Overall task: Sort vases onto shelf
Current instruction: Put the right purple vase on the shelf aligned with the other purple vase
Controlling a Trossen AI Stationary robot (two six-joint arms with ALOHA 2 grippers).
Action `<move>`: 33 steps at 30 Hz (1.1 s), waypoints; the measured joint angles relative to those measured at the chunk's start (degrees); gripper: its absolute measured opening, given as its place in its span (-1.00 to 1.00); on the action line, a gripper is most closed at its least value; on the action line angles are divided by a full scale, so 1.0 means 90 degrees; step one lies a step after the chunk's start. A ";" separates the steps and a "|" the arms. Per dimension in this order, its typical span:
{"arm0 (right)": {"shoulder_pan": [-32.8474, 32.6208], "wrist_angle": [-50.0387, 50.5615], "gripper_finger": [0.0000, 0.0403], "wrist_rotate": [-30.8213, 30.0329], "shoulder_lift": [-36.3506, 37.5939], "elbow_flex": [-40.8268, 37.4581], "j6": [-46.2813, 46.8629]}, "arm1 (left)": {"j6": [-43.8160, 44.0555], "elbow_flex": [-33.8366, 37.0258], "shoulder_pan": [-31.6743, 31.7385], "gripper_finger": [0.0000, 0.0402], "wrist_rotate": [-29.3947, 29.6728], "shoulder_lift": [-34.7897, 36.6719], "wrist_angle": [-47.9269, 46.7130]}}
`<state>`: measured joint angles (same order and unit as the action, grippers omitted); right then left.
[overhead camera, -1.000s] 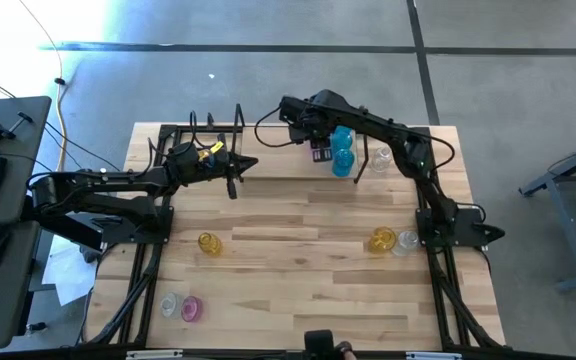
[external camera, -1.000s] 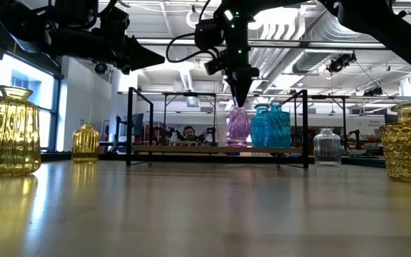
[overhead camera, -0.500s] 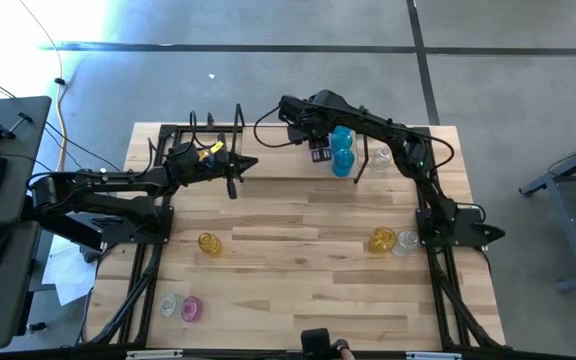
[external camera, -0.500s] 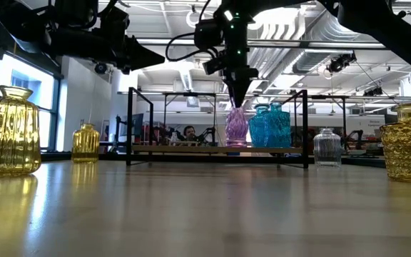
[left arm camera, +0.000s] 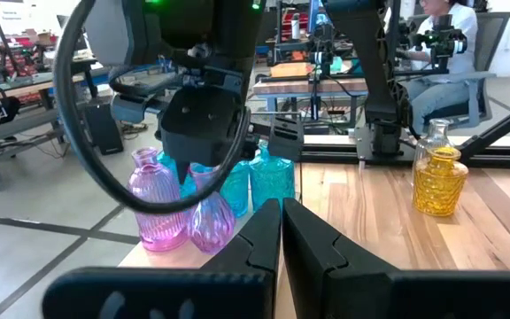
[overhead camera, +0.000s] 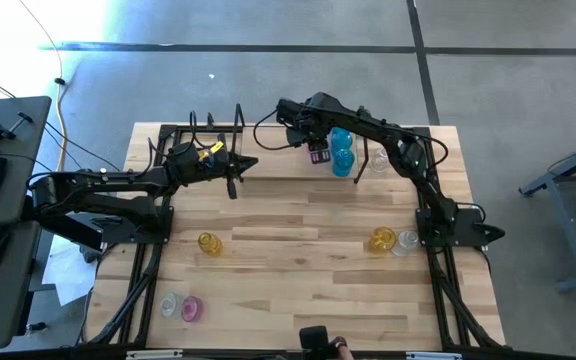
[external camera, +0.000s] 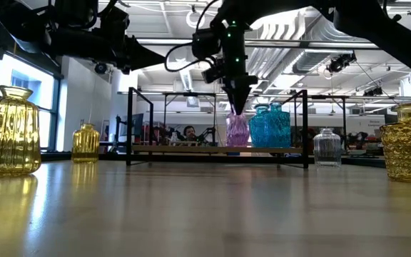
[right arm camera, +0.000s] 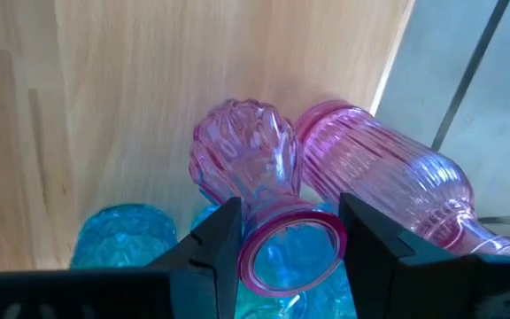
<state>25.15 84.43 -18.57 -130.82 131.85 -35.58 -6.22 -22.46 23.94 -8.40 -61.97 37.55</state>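
Observation:
The shelf (overhead camera: 278, 160) runs along the table's far edge, a light board in a black rod frame. My right gripper (overhead camera: 318, 152) points steeply down over it, shut on a pink vase (external camera: 237, 130). A second pink vase (right arm camera: 388, 177) and three blue vases (external camera: 270, 125) stand close beside it on the board. My left gripper (overhead camera: 233, 185) hovers level and shut left of centre, touching nothing. My right gripper pinches the pink vase's neck just under the mouth rim (right arm camera: 290, 244) between its two fingers, one on each side. The fingers come from above, slanting down. The vase hangs upright, its base at the shelf board; whether it rests there I cannot tell.
Loose vases stand on the table: a yellow one (overhead camera: 209, 243) at the left, a yellow (overhead camera: 383, 240) and a clear one (overhead camera: 406, 243) at the right, a clear (overhead camera: 169, 304) and a pink one (overhead camera: 191, 309) at the near left, and a clear one (overhead camera: 381, 157) beside the blue vases.
My right gripper has sunk a little toward the shelf board with the pink vase, which stays upright.

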 joint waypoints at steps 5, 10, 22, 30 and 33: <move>-0.0002 -0.0033 -0.38 0.0010 -0.0029 0.0012 -0.0006 | 0.0000 0.0001 0.0000 -0.98 0.0002 0.0001 0.0002; -0.0002 0.0001 -0.34 0.0014 -0.0029 0.0012 -0.0004 | 0.0000 0.0001 0.0000 -0.98 0.0002 0.0002 -0.0001; 0.0000 0.0018 -0.15 -0.0058 -0.0049 0.0007 0.0018 | 0.0000 0.0001 0.0000 -0.98 0.0001 0.0002 -0.0001; 0.0000 0.0016 -0.12 -0.0061 -0.0049 0.0007 0.0021 | 0.0001 0.0001 0.0000 -0.98 0.0000 0.0000 -0.0001; 0.0000 -0.0007 -0.08 -0.0085 -0.0049 0.0007 0.0041 | 0.0000 0.0001 0.0000 -0.98 0.0000 0.0000 -0.0001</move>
<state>25.15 84.37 -19.33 -131.26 131.92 -35.21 -6.22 -22.46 23.94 -8.40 -61.96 37.54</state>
